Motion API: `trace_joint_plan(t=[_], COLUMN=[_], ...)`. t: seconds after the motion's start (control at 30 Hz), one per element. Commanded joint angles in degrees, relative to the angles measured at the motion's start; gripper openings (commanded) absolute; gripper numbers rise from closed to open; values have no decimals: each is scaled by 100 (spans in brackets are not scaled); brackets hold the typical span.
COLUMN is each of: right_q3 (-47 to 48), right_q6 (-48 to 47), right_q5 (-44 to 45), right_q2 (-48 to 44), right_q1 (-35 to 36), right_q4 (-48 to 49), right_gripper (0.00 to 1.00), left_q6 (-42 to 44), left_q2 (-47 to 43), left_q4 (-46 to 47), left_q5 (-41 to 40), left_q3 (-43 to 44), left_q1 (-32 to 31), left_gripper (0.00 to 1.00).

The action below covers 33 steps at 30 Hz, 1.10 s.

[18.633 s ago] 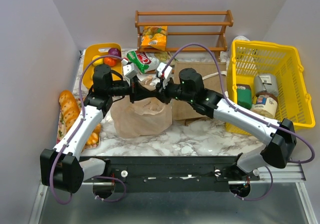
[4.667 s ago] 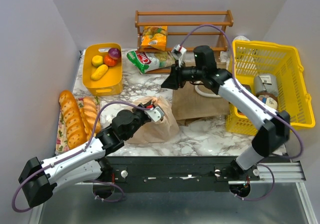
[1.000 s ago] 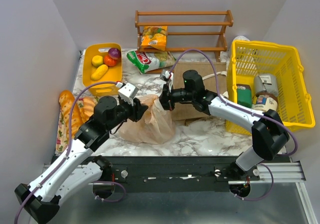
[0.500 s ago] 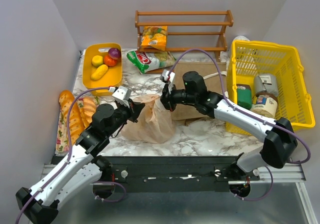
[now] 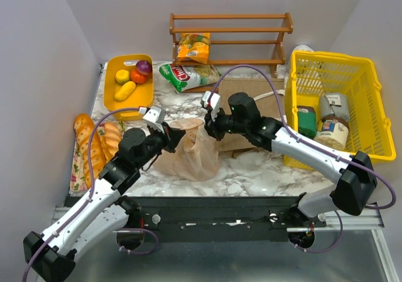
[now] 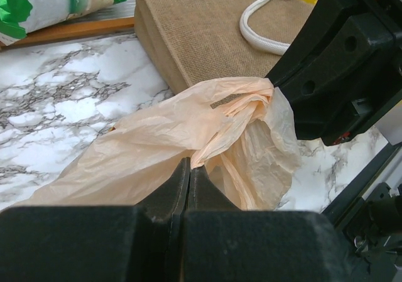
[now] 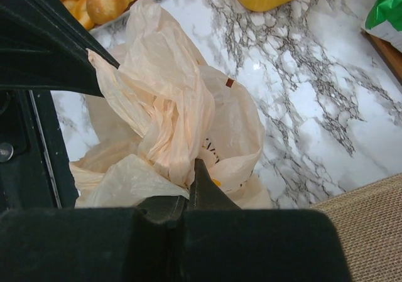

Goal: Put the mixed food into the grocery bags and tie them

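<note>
Marbled white tabletop [image 5: 264,169] carries the thin translucent peach-orange plastic carrier bag [image 5: 188,156] at its middle, just beside the flat tan jute tote with white handles [image 5: 251,100]. At the bag's left, the left gripper [image 6: 188,172] has its jaws pressed together on a gathered fold; the right gripper [image 7: 191,172] is likewise clamped on bunched plastic opposite, the 2 close together.

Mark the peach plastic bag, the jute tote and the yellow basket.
peach plastic bag [image 5: 190,158], top external view, on its crumpled body.
jute tote [image 6: 201,24], left wrist view, on its flat burlap face.
yellow basket [image 5: 330,54], top external view, on its far rim.
</note>
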Motion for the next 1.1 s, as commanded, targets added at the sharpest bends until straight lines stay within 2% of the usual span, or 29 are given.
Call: trace_joint_plan(t=[0.0,0.1,0.2,0.37,0.47,0.73,0.97,1.0,1.03,1.07], right_q3=[-11,-72,-125,-230,-336,-626,-705,-748,-766,-758], right_q6=[-204,-37,34,87,148,350,552,640,675,710], right_q5=[501,289,200,130,-19,-713,-1197,-1319,-1364,-1390], right_q2=[-5,128,154,119,145,251,277,269,268,277], right_q1=[-480,-480,-480,-480,-480,-480,-480,-480,-480,-480], right_q4=[-861,-668,-562,-378,-176,606,1379,1468,1556,1635], right_gripper=[1,1,1,14,25,36,35,33,23,17], left_q6=[-45,-309,-354,-398,-415,-451,-477,-477,-468,-460], left_q2=[294,795,1052,1202,1211,1096,1070,1079,1079,1070], left_q4=[251,761,1034,1246,1298,1281,1281,1289,1289,1281], left_q5=[167,494,478,478,478,513,566,566,574,566], left_q3=[-147,-253,-297,-306,-350,-429,-446,-455,-455,-455], left_q1=[282,255,247,238,247,238,247,247,238,238], left_gripper=[0,0,0,0,0,0,0,0,0,0])
